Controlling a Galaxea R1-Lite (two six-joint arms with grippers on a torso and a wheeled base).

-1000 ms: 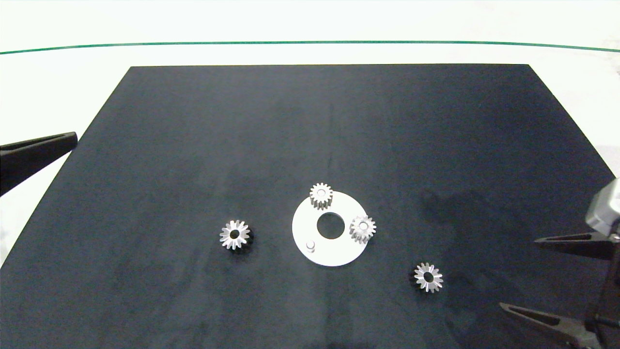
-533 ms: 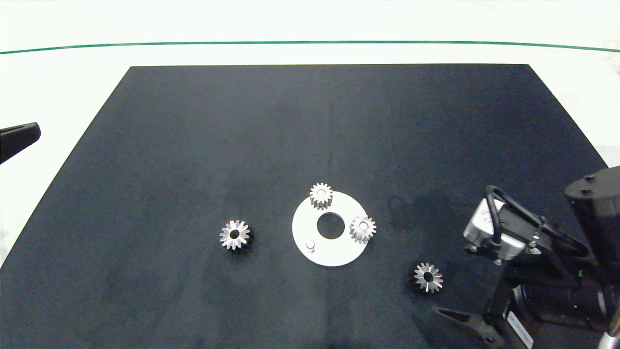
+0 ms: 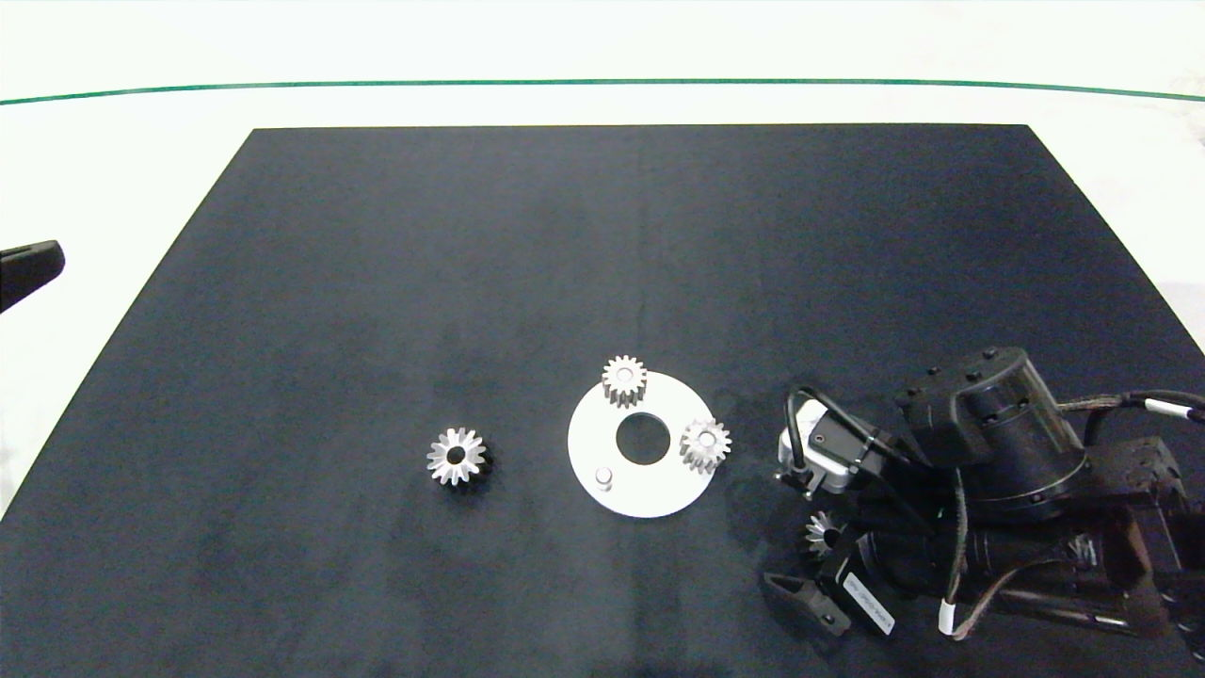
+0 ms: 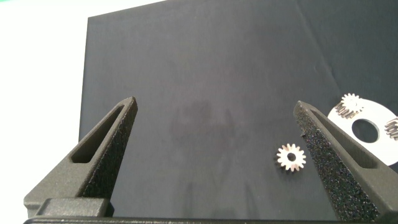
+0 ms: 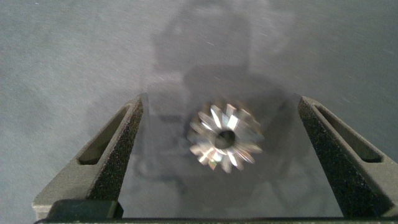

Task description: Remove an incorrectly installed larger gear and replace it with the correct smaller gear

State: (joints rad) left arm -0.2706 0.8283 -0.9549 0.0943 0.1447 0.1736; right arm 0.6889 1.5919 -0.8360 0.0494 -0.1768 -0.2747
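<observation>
The smaller gear [image 3: 821, 535] lies flat on the black mat [image 3: 602, 245], to the right of the white disc [image 3: 650, 476] and apart from it, partly covered in the head view by the right arm. In the right wrist view this gear [image 5: 224, 137] sits between the two spread fingers [image 5: 115, 155] of the right gripper [image 5: 224, 155], touching neither (the jaws stand wide apart, holding nothing).

The larger gear [image 3: 457, 456] lies flat on the mat to the left of the disc, well apart from it; the left wrist view also shows it [image 4: 290, 157]. Two chunky pinions stand on the disc: one [image 3: 624, 379] at its far edge, one [image 3: 705, 444] at its right edge. A bare peg [image 3: 604, 478] stands at its near-left.

The left gripper [image 4: 217, 155] is parked off the mat's left edge, fingers spread and empty.
</observation>
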